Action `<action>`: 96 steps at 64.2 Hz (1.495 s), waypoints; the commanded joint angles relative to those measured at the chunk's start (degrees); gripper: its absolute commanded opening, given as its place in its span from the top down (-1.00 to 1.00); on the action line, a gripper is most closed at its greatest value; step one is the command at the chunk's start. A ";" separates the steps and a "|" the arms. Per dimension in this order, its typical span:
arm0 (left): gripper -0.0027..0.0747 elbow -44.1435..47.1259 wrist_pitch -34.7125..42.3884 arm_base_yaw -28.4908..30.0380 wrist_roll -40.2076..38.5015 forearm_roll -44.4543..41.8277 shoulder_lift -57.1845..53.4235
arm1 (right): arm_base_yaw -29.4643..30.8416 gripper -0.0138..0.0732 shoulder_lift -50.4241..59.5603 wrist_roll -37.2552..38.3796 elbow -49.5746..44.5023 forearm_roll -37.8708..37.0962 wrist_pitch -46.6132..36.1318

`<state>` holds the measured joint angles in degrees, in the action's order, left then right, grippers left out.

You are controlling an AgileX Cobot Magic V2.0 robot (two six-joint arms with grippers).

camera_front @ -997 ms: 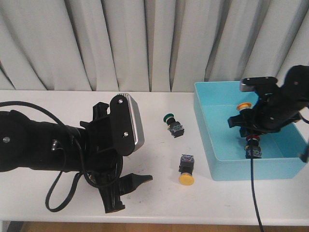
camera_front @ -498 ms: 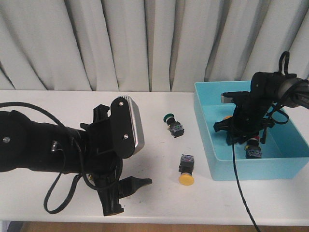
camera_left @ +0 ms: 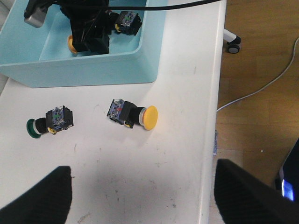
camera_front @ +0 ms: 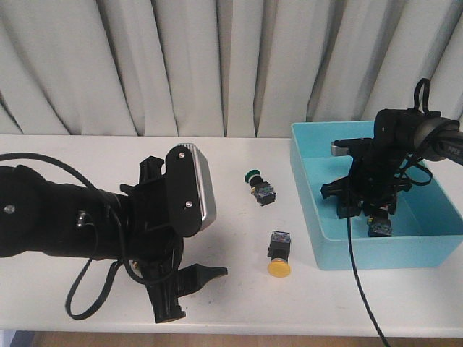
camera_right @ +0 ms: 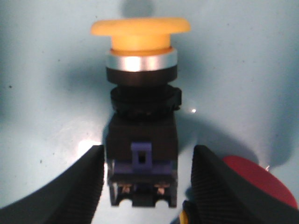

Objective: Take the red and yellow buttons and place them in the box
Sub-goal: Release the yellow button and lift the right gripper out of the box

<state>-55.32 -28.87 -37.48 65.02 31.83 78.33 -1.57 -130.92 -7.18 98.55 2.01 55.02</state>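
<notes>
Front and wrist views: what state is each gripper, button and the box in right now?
Left gripper: open, empty.
Right gripper: open, straddling the yellow button in the box.
Yellow button on the table: on its side.
Green button: on its side.
Red button: in the box.
Box: upright.

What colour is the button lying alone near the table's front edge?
Yellow cap on a black body; clearest in the left wrist view.
</notes>
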 commanded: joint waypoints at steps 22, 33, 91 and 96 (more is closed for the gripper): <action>-0.58 -1.31 3.75 -0.12 -0.57 1.44 -1.58 | 0.13 -0.32 30.30 -0.56 -10.44 3.91 0.35; -0.58 -1.31 5.35 -0.12 -0.57 1.44 -1.58 | 0.13 -0.32 46.95 -1.94 -26.40 3.85 -4.98; 0.13 -1.31 4.97 -0.12 -16.20 1.49 -1.58 | 0.13 0.05 89.50 -1.44 -56.93 3.22 -3.52; 0.40 -1.31 4.97 -0.12 -17.10 1.49 -1.58 | 0.13 0.24 89.50 -1.44 -56.93 3.83 -4.28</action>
<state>-55.32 -26.33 -37.48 50.32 31.79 78.33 -1.57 -41.60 -8.35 40.20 5.12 54.73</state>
